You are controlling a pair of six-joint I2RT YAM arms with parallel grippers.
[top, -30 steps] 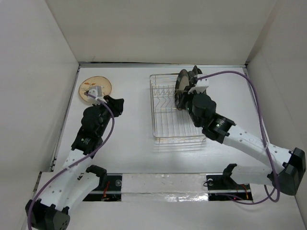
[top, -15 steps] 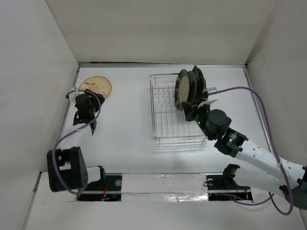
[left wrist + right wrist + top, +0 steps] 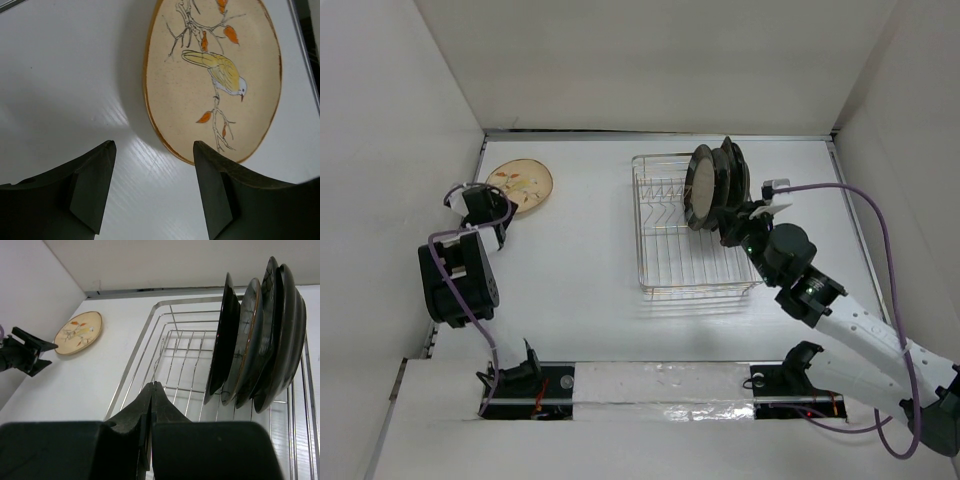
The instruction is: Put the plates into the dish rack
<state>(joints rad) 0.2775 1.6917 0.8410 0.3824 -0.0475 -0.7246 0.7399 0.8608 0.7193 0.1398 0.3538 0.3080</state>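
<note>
The tan round plate point(image 3: 520, 184) with a bird and branch lies flat at the far left of the table; it also shows in the left wrist view point(image 3: 215, 80) and the right wrist view point(image 3: 78, 332). My left gripper point(image 3: 152, 160) is open and empty, its jaws just short of the plate's near rim. Several dark plates point(image 3: 713, 184) stand upright at the far end of the chrome wire dish rack point(image 3: 660, 240), seen edge-on in the right wrist view point(image 3: 257, 340). My right gripper point(image 3: 152, 387) is shut and empty, beside the rack's right side point(image 3: 180, 352).
White walls close in the table on the left, back and right. A purple cable point(image 3: 860, 210) loops from the right arm. The left arm's gripper point(image 3: 25, 356) shows at the left in the right wrist view.
The left arm has folded back toward the left wall, its gripper now at the tan plate's near rim. The right gripper has drawn back from the racked plates and shut.
</note>
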